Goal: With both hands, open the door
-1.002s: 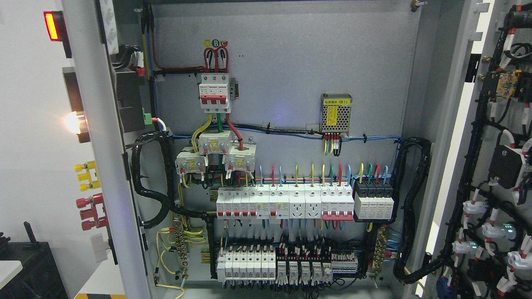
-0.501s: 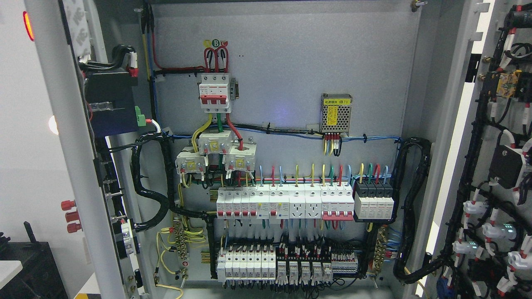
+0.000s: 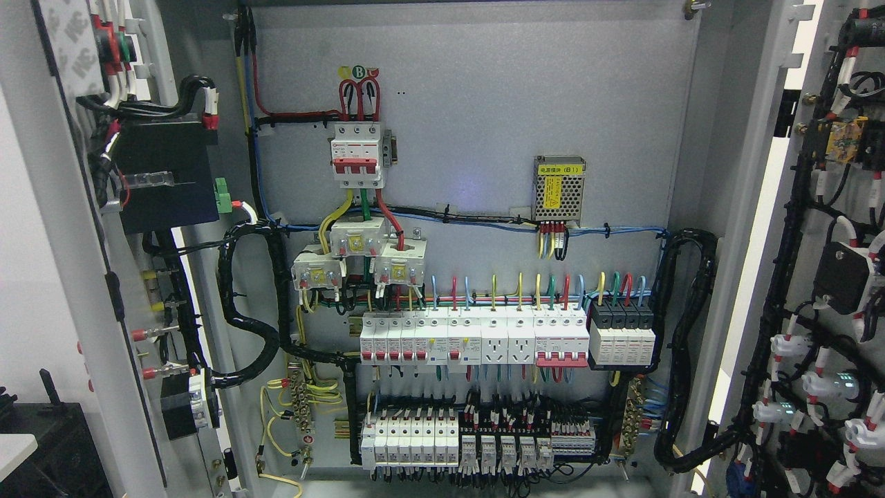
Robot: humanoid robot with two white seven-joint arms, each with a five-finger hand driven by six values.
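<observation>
- Cabinet w/ both doors swung out; no robot hand or fingers in view, so finger state can't be told.
- Left door [image 3: 69, 228] at 9 o'clock, seen nearly edge-on, inner side showing: black box [image 3: 166, 183] + wiring.
- Right door [image 3: 830, 277] at 3 o'clock, inner face w/ black cable loom and white connectors.
- Back panel [image 3: 484, 104] centre: red-white breaker [image 3: 357, 153] at 11 o'clock, breaker row [image 3: 473, 339] just below centre, yellow-labelled supply [image 3: 559, 188] toward 1 o'clock.

Green round sticker [image 3: 358, 71] above breaker reads "B".
</observation>
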